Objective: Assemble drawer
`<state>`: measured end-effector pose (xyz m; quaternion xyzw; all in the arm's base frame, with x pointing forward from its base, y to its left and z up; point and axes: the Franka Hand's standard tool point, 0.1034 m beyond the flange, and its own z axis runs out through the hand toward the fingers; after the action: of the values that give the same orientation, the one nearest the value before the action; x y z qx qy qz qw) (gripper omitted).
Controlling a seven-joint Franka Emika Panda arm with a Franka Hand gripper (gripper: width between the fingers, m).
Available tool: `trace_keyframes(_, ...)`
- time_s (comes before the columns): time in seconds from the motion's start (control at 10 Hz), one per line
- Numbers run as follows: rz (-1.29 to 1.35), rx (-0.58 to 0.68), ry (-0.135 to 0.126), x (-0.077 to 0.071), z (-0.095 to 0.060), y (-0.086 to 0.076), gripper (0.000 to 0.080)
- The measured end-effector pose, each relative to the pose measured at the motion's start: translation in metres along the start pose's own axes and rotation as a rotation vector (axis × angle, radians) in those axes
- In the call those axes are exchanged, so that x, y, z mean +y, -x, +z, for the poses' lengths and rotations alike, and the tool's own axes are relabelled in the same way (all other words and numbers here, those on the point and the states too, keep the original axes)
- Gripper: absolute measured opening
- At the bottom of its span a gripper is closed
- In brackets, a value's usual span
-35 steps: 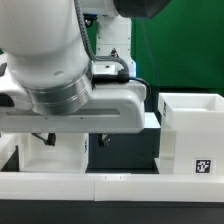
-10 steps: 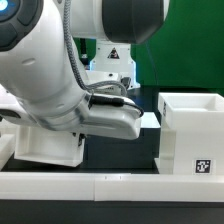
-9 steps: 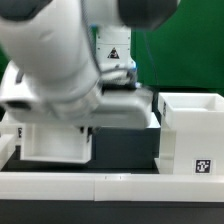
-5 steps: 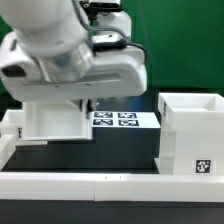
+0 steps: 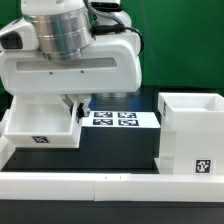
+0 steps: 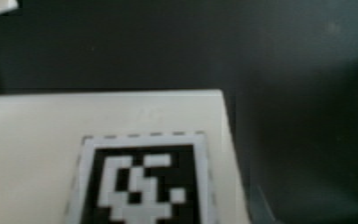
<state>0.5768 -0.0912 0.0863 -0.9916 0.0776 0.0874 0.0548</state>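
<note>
A shallow white drawer tray (image 5: 38, 128) with a tag on its front wall lies at the exterior view's left. My gripper (image 5: 79, 108) comes down from the big white hand at the tray's right wall and appears shut on that wall. The fingers are partly hidden by the wall. The tall cube-like casing (image 5: 190, 130), open at the top and tagged on its front, stands at the exterior view's right, apart from the tray. The wrist view shows a white tagged face of the tray (image 6: 105, 130) very close over the black table (image 6: 282, 50). No fingers show there.
The marker board (image 5: 115, 118) lies flat between the tray and the casing, behind my hand. A low white rail (image 5: 100, 185) runs along the table's front edge. A green wall stands at the back.
My arm has swung and turned upright, and the hand has risen. The tray has moved with it upward, and the marker board has come into sight.
</note>
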Motion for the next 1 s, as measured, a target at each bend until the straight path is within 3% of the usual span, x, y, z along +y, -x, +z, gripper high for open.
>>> trace_keyframes(0.1, -0.042, 0.094, 0.009, 0.002, 0.002, -0.002, 0.0038)
trace_keyframes(0.3, -0.042, 0.263, -0.005, 0.009, 0.012, 0.004, 0.0038)
trace_keyframes(0.5, 0.016, 0.382, 0.030, 0.014, 0.022, 0.012, 0.0038)
trace_keyframes(0.6, 0.094, 0.380, 0.015, 0.007, 0.025, 0.016, 0.0038)
trace_keyframes(0.7, 0.077, 0.413, 0.036, 0.010, 0.023, 0.014, 0.0038)
trace_keyframes(0.9, 0.076, 0.404, 0.033, 0.009, 0.025, 0.015, 0.0038)
trace_keyframes(1.0, 0.005, 0.429, 0.060, 0.010, 0.025, 0.015, 0.0038)
